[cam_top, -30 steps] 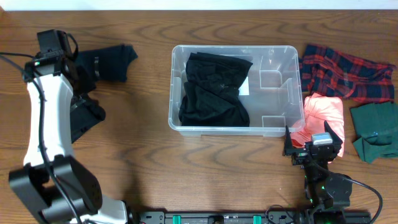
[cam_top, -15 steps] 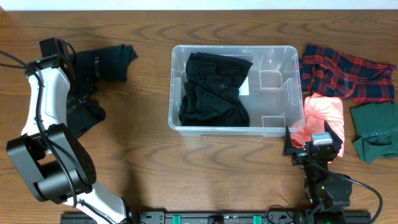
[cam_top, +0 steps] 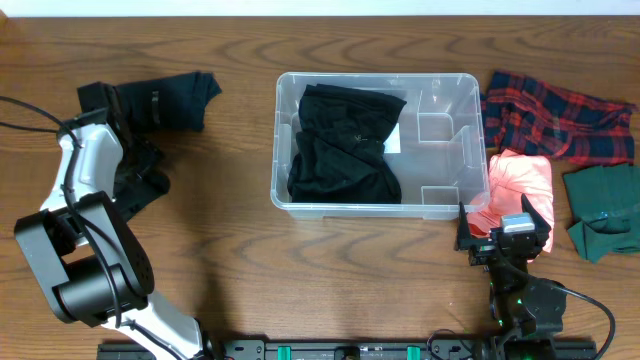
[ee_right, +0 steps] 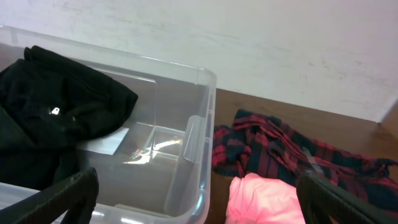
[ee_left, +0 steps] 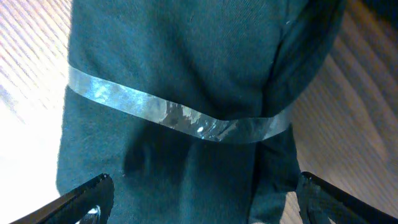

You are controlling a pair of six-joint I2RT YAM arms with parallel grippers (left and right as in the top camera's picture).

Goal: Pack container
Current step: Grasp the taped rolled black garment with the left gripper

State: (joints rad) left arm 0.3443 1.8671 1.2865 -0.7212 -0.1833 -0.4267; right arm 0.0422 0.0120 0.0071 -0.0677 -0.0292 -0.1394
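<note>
- Overhead view: the container [cam_top: 440, 160] sits on the wooden tabletop [cam_top: 300, 280], a little right of the middle and towards the far edge; it is upright, with its open top facing up
- black clothes [cam_top: 345, 145] fill the left part of the container; the right part, with its low dividers, is bare; a white label [cam_top: 393, 138] shows beside the black pile
- at the far left a dark garment [cam_top: 165, 100] lies crumpled on the tabletop, well apart from the container; the left arm reaches over it
- left wrist view: the left gripper [ee_left: 205, 193] hovers close above the dark garment; its jaws stand wide open, one tip at each lower corner, gripping nothing; a clear shiny band [ee_left: 180, 118] runs across the fabric
- to the right of the container lie a red plaid cloth [cam_top: 560, 115], a pink cloth [cam_top: 520, 180] just beside the container's near right corner, and a green cloth [cam_top: 605, 210] at the right edge
- right wrist view: the right gripper [ee_right: 199, 199] faces the container's right end, with the plaid and pink cloths ahead; its jaws are spread wide and hold nothing
</note>
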